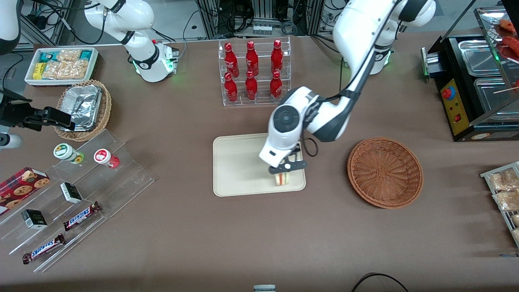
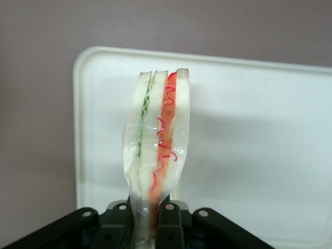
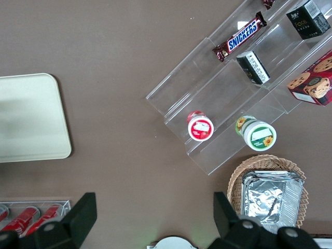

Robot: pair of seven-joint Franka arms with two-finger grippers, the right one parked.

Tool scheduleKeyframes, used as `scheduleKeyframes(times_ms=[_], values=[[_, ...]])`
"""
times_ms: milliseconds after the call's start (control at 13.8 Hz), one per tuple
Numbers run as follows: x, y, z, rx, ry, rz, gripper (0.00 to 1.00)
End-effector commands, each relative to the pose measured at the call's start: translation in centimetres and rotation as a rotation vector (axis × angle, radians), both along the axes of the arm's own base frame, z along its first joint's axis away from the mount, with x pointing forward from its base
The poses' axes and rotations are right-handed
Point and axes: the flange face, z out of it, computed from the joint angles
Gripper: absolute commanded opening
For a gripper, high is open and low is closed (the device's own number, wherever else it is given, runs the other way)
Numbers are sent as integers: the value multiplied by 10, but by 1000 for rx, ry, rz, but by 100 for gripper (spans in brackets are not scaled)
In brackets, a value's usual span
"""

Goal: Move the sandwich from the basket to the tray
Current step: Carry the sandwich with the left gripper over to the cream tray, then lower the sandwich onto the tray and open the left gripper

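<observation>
Cream tray [image 1: 239, 166] under sandwich [image 1: 282, 178] pinched upright in fingers [image 2: 168, 215], wicker basket [image 1: 385, 172] beside, bottle rack [image 1: 254, 73] farther off

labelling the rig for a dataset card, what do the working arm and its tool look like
The working left arm has glossy white shells with black bands at the joints, a dark grey round cap on the wrist and a thin black cable looping beside it. Its tool, over the tray, is black, with two slim fingers on screwed brackets.
</observation>
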Motion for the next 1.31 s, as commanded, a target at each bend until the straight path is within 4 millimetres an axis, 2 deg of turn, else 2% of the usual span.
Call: scheduleKeyframes(times_ms=[0, 363, 944, 1016, 1161, 1234], values=[[2, -27, -4, -15, 37, 14, 0], [-18, -57, -23, -33, 67, 8, 0], [-20, -62, -38, -23, 58, 51, 0], [-19, -62, -40, -26, 54, 53, 17], [-17, -62, -44, -30, 46, 48, 100], [-17, -61, -42, -28, 40, 46, 100]])
